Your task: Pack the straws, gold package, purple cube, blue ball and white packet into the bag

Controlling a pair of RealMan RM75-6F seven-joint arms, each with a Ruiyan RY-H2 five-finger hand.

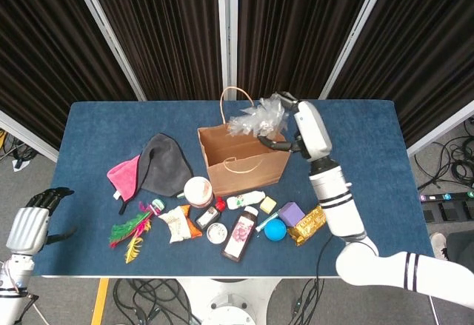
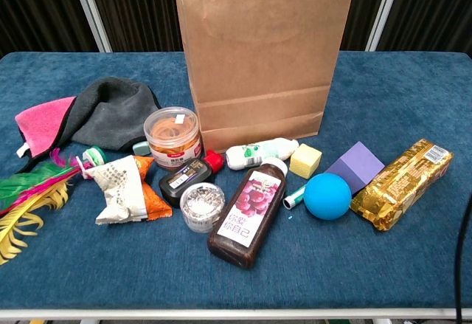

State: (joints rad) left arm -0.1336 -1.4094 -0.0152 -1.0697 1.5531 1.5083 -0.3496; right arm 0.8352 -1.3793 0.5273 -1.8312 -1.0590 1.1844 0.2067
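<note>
The white right hand [image 1: 309, 127] grasps a clear plastic bundle of straws [image 1: 258, 120] and holds it over the open mouth of the brown paper bag [image 1: 244, 163]; the bundle juts from the fingers toward the bag's thin loop handle, above its right rim. The white left hand [image 1: 29, 223] hangs off the table's near left corner with dark fingers curled in and nothing in them. Neither hand shows in the chest view.

In front of the bag, on the blue cloth-covered table [image 2: 413, 88], the one gold foil package [image 2: 402, 183] lies farthest right, with a small printed label at its far end, too small to read. Just left of it sits one purple cube [image 2: 355, 167], and the single blue ball [image 2: 327, 195] rests against the cube's near side. One crumpled white packet with orange ends [image 2: 124, 188] lies well to the left, near the green, pink and yellow feathers [image 2: 28, 195].

One dark juice bottle [image 2: 248, 212] lies on its side; its pink label carries Chinese characters. Beside it lie one small white bottle with green print [image 2: 259, 153], unreadable, one yellow foam cube [image 2: 305, 160], one small black bottle with a red cap [image 2: 191, 176], one round clear-lidded tin [image 2: 202, 204] and one clear jar with a red-lettered label [image 2: 172, 138]. A folded cloth shows a grey side and a pink side [image 2: 43, 124].
</note>
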